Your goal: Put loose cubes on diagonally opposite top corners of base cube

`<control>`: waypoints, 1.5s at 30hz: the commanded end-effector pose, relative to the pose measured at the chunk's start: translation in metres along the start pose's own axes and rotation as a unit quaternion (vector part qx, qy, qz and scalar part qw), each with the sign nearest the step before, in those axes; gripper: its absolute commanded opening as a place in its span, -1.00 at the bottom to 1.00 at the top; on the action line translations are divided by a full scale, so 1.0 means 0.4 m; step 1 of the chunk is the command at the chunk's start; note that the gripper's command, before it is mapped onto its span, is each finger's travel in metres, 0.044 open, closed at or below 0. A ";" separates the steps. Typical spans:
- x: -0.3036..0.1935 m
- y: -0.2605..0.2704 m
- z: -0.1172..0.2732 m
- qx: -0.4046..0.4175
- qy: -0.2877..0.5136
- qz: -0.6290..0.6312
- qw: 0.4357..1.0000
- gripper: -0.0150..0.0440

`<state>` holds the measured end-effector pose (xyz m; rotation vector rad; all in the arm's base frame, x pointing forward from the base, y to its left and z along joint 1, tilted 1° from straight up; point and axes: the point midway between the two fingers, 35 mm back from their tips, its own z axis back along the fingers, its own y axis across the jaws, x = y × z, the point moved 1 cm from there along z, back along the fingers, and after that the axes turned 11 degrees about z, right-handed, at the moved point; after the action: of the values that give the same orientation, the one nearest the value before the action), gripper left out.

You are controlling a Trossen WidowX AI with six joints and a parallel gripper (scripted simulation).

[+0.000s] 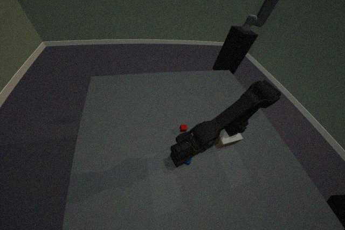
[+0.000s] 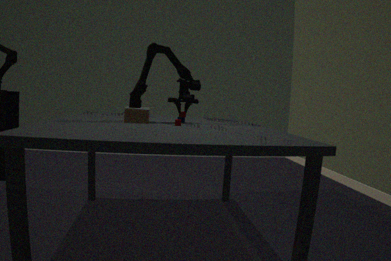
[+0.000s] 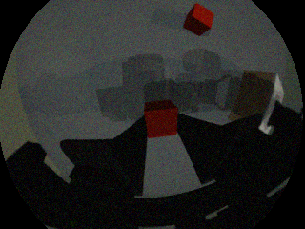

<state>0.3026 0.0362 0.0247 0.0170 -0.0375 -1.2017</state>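
Red cube [image 3: 162, 118] sat pinched between gripper [image 2: 182, 113] fingers, held on top of blue cube [image 1: 188, 161] near middle of bench [image 2: 239, 139]. Blue cube mostly hidden under gripper in top view; only small sliver showed. Second red cube [image 1: 183, 127] lay loose on bench surface, near gripper, toward far edge. Arm [image 1: 236, 113] reached down from pale base block [image 1: 230, 139] nearer right edge. Gripper pointed straight down.
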 end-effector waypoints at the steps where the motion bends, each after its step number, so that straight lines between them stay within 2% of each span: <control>1: 0.001 0.000 -0.001 0.000 -0.002 0.001 1.000 0.20; 26: 0.000 0.000 0.076 0.000 0.000 0.000 1.000 0.20; 27: 0.001 -0.001 0.070 0.000 0.000 0.004 1.000 0.29; 29: 0.010 -0.005 0.073 0.000 0.000 0.034 0.999 0.41; 37: 0.063 -0.031 0.089 -0.001 -0.001 0.214 0.977 0.41; 45: 0.113 -0.062 0.105 -0.002 -0.002 0.387 0.922 0.41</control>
<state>0.2969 -0.0062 0.0640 -0.0024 -0.0426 -0.5420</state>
